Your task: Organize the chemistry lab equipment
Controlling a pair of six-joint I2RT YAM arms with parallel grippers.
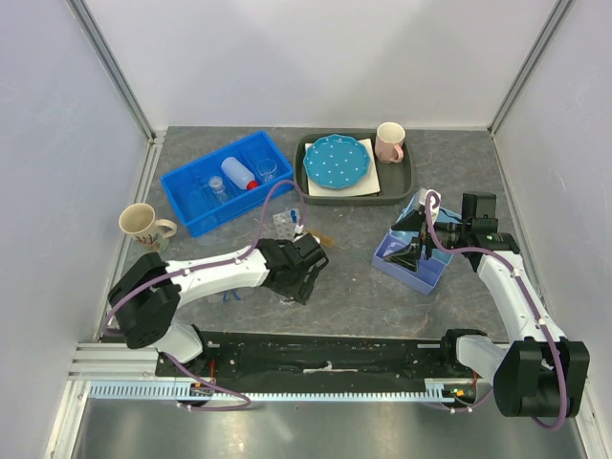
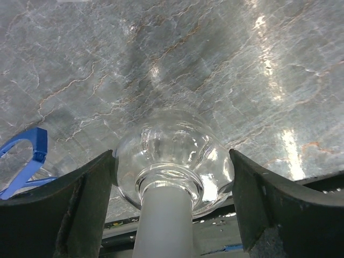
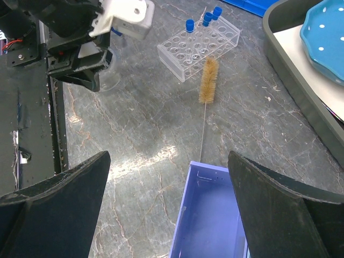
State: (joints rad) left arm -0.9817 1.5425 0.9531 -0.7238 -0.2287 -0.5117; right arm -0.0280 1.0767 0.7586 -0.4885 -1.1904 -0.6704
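Observation:
A clear round-bottom glass flask (image 2: pixel 167 141) stands on the table, its frosted neck toward the left wrist camera. My left gripper (image 2: pixel 172 157) is gripping the flask, one finger on each side of the bulb, low over the table (image 1: pixel 292 279). Blue safety glasses (image 2: pixel 28 155) lie just left of it. The white test-tube rack (image 3: pixel 199 45) with blue-capped tubes stands beyond it (image 1: pixel 285 225). The white squeeze bottle (image 1: pixel 239 174) and small beakers (image 1: pixel 218 188) are in the blue bin (image 1: pixel 191 206). My right gripper (image 3: pixel 168 157) is open and empty above a lavender bin (image 3: pixel 200 215).
A bristle brush (image 3: pixel 207 80) lies between the rack and the lavender bin (image 1: pixel 400 270). A grey tray (image 1: pixel 400 182) at the back holds a blue dotted plate (image 1: pixel 335 161) and a pink mug (image 1: pixel 389 142). A beige mug (image 1: pixel 143 227) stands at the left.

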